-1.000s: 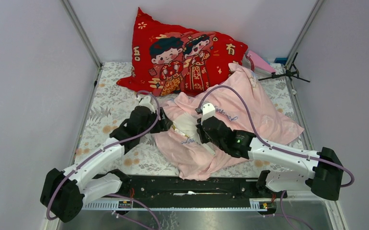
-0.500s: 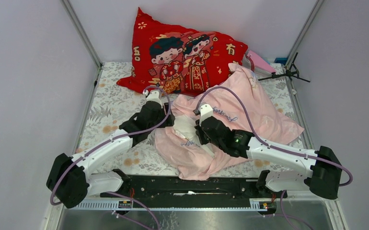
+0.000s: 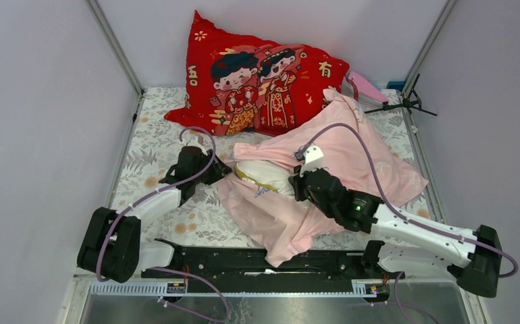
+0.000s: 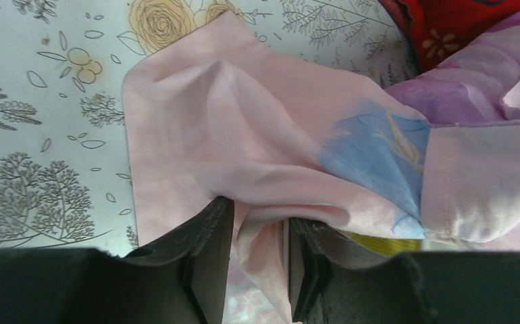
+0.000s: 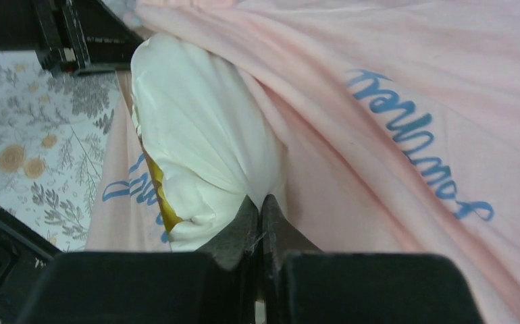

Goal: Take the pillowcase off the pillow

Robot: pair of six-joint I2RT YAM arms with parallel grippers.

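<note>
Pillow (image 3: 264,174), cream with yellow piping (image 5: 159,196), lies mid-table, its 9 o'clock end bare and poking out of the pillowcase (image 3: 352,148). The pink case covers the rest and spreads toward 3 and 6 o'clock, with one flap hanging over the near edge. Left gripper (image 4: 261,216) is at 9 o'clock of the pillow, jaws partway closed with a bunched fold of pillowcase between them, cloth touching both fingers. Right gripper (image 5: 261,206) is at 4 o'clock of the pillow, jaws closed tight, tips against the line where pillow meets case; can't tell if any cloth is pinched. Red cartoon cushion (image 3: 257,81) leans on the back wall at 12 o'clock, floral table cover (image 3: 156,148) underneath it all
</note>
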